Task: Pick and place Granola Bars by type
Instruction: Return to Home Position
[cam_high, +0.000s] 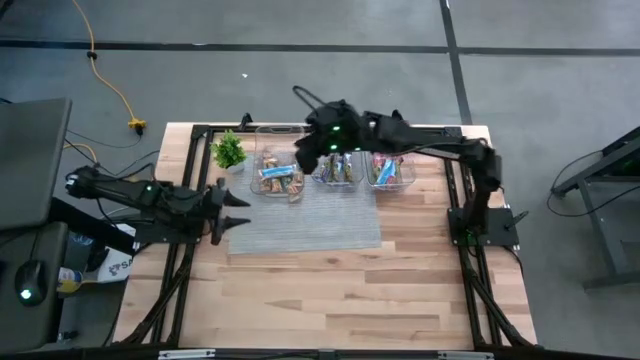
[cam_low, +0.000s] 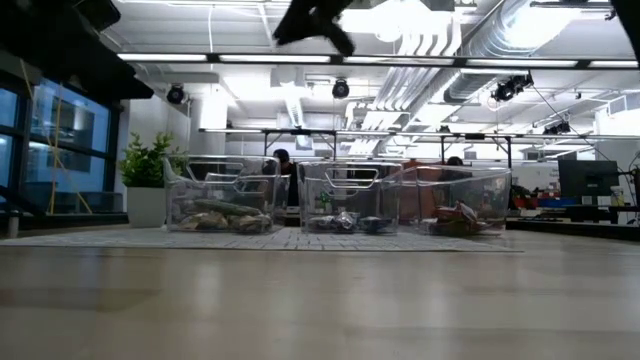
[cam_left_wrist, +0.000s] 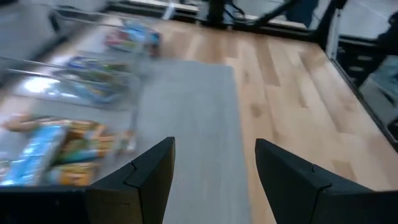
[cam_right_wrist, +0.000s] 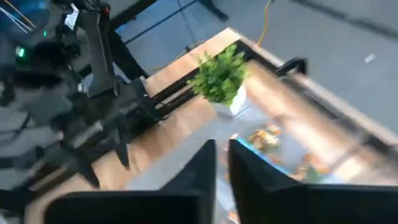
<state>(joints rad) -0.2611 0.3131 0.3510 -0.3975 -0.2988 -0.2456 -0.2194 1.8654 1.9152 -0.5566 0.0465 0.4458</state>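
Note:
Three clear bins stand side by side at the far edge of a grey mat (cam_high: 300, 222). The left bin (cam_high: 280, 172) holds tan and orange-green granola bars (cam_left_wrist: 68, 152), the middle bin (cam_high: 338, 170) blue ones, and the right bin (cam_high: 392, 170) red and pink ones. My right gripper (cam_high: 303, 150) hangs high above the left bin. Its fingers (cam_right_wrist: 222, 165) are shut to a narrow slit with nothing seen between them. In the low view it shows at the top (cam_low: 315, 20). My left gripper (cam_high: 238, 210) is open and empty, well above the table at the mat's left edge, pointing along the mat (cam_left_wrist: 214, 168).
A small green plant (cam_high: 230, 152) in a white pot stands left of the bins. One tan bar (cam_high: 295, 196) shows at the near wall of the left bin. The mat's middle and the wooden tabletop (cam_high: 330, 290) toward the near edge are bare. People sit in the room behind (cam_low: 283, 160).

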